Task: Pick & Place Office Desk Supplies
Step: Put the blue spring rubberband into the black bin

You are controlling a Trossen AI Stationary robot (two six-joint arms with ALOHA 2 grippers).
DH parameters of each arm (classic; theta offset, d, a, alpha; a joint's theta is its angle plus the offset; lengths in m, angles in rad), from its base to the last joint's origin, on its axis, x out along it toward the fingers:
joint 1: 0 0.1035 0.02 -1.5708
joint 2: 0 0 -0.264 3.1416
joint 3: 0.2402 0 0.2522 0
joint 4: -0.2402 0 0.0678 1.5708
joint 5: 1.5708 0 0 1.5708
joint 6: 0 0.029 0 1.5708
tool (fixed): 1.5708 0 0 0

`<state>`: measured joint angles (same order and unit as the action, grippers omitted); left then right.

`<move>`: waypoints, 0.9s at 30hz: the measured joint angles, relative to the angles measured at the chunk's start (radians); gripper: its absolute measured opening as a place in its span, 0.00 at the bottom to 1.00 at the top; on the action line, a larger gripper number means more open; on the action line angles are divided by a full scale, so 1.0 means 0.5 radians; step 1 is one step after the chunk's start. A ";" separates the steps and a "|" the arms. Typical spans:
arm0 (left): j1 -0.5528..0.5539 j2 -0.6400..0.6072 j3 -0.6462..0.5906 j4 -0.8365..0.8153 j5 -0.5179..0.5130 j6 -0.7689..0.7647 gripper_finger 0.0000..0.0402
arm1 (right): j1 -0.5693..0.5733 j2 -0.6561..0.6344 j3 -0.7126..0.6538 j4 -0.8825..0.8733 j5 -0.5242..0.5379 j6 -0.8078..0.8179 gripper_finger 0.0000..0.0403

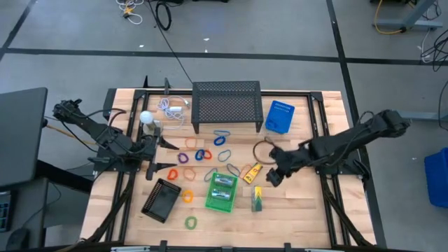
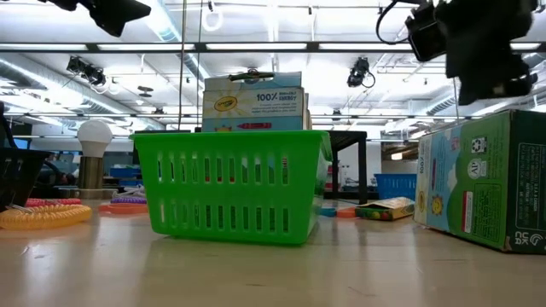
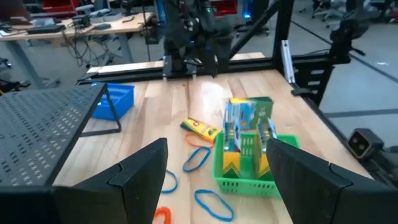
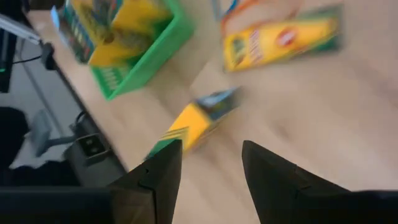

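So the crayon boxes are split: two already stand upright in the green basket [image 1: 221,192] near the middle of the table [image 1: 308,217], which looks like the drop spot. One crayon box [image 1: 251,171] lies flat just right of the basket, another [image 1: 257,199] sits toward the front edge. Coloured loops [image 1: 203,155] are scattered between the basket and the black mesh shelf [image 1: 226,105] at the back edge. The right gripper [image 1: 274,175] hovers beside the flat box, jaws apart and empty, probably lining up a grab. The left gripper [image 1: 161,155] waits open near the left edge.
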<state>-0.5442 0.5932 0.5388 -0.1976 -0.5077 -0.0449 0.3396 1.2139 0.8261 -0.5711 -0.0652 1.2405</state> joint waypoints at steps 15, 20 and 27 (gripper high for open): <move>0.000 -0.176 0.000 -0.165 0.180 0.090 0.71 | 0.302 0.232 0.003 0.479 0.025 0.597 0.44; 0.000 -0.231 0.000 -0.169 0.236 0.054 0.71 | 0.304 0.232 0.003 0.574 0.066 0.203 0.44; 0.000 -0.201 0.000 -0.171 0.247 -0.030 0.71 | 0.302 0.232 0.003 0.851 0.392 -0.546 0.44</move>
<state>-0.5442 0.4926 0.5388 -0.2831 -0.3840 -0.0598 0.4904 1.3296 0.8276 -0.1457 0.1310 0.9675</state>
